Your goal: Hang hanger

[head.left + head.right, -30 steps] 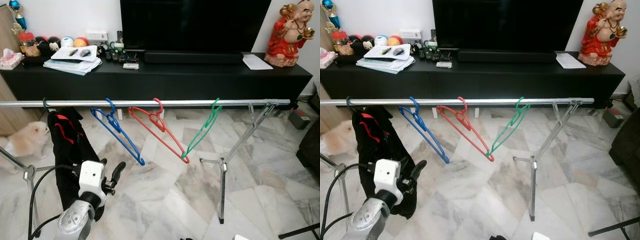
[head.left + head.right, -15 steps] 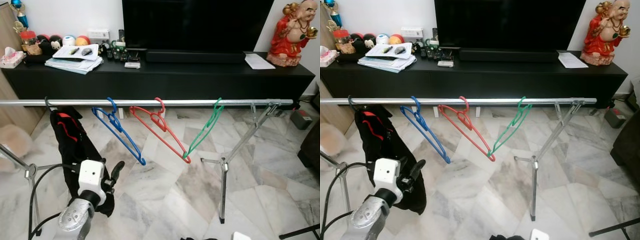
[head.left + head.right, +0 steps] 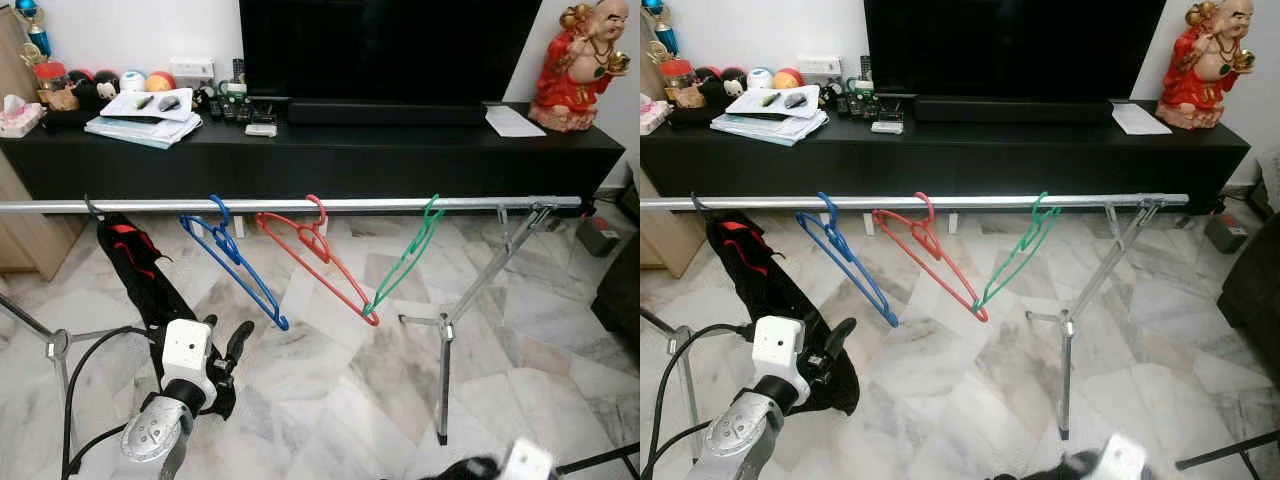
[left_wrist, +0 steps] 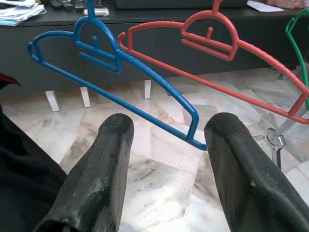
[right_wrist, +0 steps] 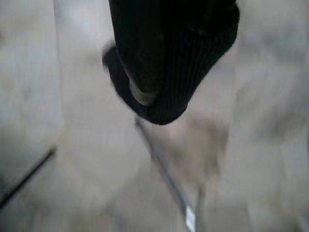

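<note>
Left eye view: a smooth silver metal rail (image 3: pixel 400 204) on splayed tripod legs spans the veined marble floor (image 3: pixel 330 380). Three thin ribbed plastic hangers hook over it: a blue one (image 3: pixel 235 262), a red one (image 3: pixel 318 255) and a green one (image 3: pixel 404 262), each tilted steeply. A limp black garment with red trim (image 3: pixel 140 275) hangs at the rail's far left. The left tool (image 3: pixel 228 352) sits low, below and short of the blue hanger, its two matte black fingers (image 4: pixel 104 169) parted and empty, the silver forearm angled upward. The right tool (image 5: pixel 159 72) shows as a blurred white shape at the bottom edge, holding a black ribbed garment. No writing is legible.
</note>
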Motion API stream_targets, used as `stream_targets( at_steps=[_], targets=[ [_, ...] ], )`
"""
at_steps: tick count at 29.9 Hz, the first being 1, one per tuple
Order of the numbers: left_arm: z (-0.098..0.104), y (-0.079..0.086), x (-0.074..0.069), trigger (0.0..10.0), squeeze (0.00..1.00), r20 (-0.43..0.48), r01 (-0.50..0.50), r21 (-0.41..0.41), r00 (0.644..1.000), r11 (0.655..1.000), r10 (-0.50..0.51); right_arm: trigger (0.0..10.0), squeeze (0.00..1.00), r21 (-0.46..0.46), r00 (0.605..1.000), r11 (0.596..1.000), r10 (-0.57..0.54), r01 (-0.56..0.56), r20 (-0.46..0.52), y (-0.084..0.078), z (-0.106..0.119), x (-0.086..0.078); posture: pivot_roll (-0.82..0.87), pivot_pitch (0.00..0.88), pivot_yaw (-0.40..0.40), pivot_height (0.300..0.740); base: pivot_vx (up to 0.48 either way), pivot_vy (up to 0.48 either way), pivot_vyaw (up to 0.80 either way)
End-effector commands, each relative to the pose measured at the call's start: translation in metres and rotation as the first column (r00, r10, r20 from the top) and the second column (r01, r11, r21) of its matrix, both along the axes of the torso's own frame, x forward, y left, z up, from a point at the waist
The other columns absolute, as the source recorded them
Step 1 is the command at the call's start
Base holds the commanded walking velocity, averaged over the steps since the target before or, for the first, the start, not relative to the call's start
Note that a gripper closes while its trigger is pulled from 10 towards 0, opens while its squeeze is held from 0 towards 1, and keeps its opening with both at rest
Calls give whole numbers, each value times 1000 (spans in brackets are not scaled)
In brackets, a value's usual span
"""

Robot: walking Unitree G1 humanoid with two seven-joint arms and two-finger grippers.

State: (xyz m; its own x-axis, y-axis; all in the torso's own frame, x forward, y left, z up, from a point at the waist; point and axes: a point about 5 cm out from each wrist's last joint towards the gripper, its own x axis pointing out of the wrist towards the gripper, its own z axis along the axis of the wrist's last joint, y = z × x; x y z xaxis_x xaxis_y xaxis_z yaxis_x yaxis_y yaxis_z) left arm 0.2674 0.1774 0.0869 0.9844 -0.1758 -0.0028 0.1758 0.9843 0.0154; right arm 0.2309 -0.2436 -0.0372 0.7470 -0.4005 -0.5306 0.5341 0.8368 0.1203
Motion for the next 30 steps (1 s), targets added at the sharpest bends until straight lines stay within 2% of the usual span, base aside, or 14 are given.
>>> stream_targets(
  at_steps=[1, 4, 8, 15, 19, 26, 28, 30],
  targets=[
    [-5, 1, -1, 10000, 0, -17, -3, -1, 1000, 1000, 3, 10000, 0, -53, 995, 998, -23, 28, 95, -9, 16, 12, -32, 76, -44, 740, 0, 0, 0],
    [-5, -1, 0, 10000, 0, -19, 11, 3, 1000, 1000, -11, 10000, 0, -94, 989, 995, -9, 23, 150, -7, 24, 19, -26, 70, -39, 740, 0, 0, 0],
    [-3, -2, 2, 10000, 0, -11, 17, 1, 1000, 1000, -17, 10000, 0, -88, 984, 996, 46, -31, 172, 9, 20, 16, -29, 66, -41, 740, 0, 0, 0],
    [-5, -6, 1, 10000, 0, -20, 42, -2, 999, 999, -42, 10000, 0, -64, 991, 998, 33, -25, 128, 18, 8, 5, -32, 63, -30, 740, 0, 0, 0],
    [-4, -5, 3, 10000, 0, -17, 49, -1, 999, 999, -49, 10000, 0, -52, 986, 997, 61, -54, 157, 25, 13, 14, -40, 57, -25, 740, 0, 0, 0],
    [-1, -6, 6, 10000, 0, -9, 48, -3, 999, 999, -48, 10000, 0, -41, 982, 996, 85, -79, 167, 26, 18, 23, -36, 79, -26, 740, 0, 0, 0],
    [-1, -5, 6, 10000, 0, -8, 42, -3, 999, 999, -42, 10000, 0, -30, 975, 989, 147, -144, 165, 34, 19, 27, -37, 88, -27, 740, 0, 0, 0],
    [-2, -4, 5, 10000, 0, -10, 35, -4, 999, 999, -35, 10000, 0, -29, 974, 986, 166, -164, 155, 36, 18, 27, -34, 92, -29, 740, 0, 0, 0]
  ],
)
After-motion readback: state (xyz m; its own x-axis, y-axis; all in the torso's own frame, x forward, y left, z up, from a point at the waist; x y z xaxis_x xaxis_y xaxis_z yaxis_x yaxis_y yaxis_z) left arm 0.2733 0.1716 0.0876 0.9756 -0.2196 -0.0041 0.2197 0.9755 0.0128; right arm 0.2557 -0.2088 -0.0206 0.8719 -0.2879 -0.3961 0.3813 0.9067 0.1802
